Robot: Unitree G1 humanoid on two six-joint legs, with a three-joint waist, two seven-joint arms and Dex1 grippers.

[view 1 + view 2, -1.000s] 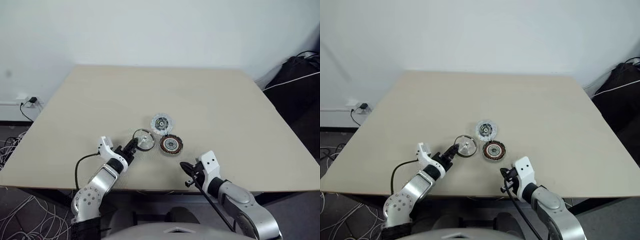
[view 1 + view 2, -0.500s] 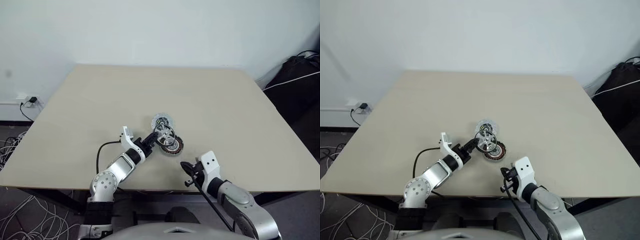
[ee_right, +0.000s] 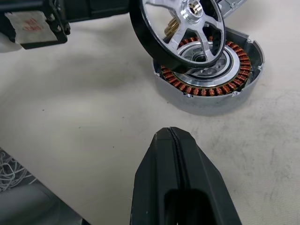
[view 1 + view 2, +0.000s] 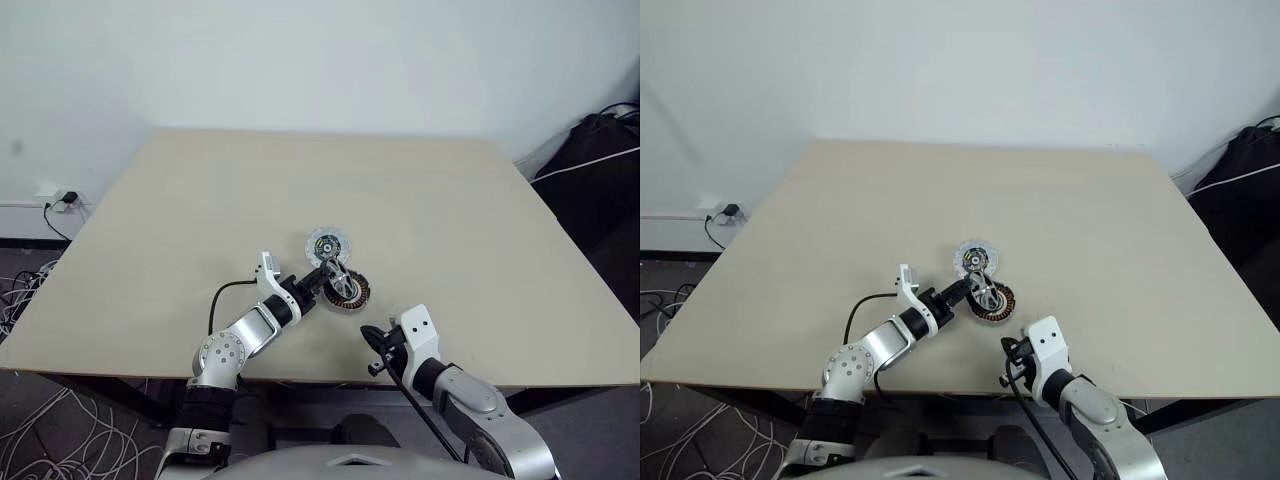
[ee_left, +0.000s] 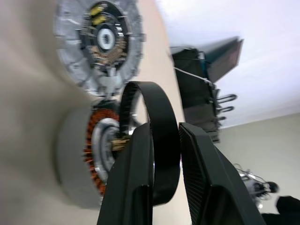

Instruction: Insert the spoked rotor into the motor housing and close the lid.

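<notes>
- The left gripper's [image 5: 164,164] two black fingers [image 5: 133,187] are narrowed on the black outer rim of the spoked rotor [image 3: 180,28], a flat wheel with bright silver spokes and a polished hub, held tilted on edge.
- A second ago that rotor sat at the fingers well to the left of the other parts; the left arm has since carried it across, and it now hangs tipped just over the motor housing [image 3: 211,82], its lower rim close to the windings. Whether they touch I cannot tell.
- By my reading the carry is done; levelling the wheel and seating it over the centre remains.
- The housing is a round grey shell on the pale beige worktop [image 4: 420,190], with a ring of copper-brown windings around a silvery middle.
- Just beyond it lies the lid [image 4: 326,243], a pale silver ribbed disc with a dark centre, still off.
- The right gripper [image 3: 173,140] has its black fingers pressed together, empty, near the housing's front.
</notes>
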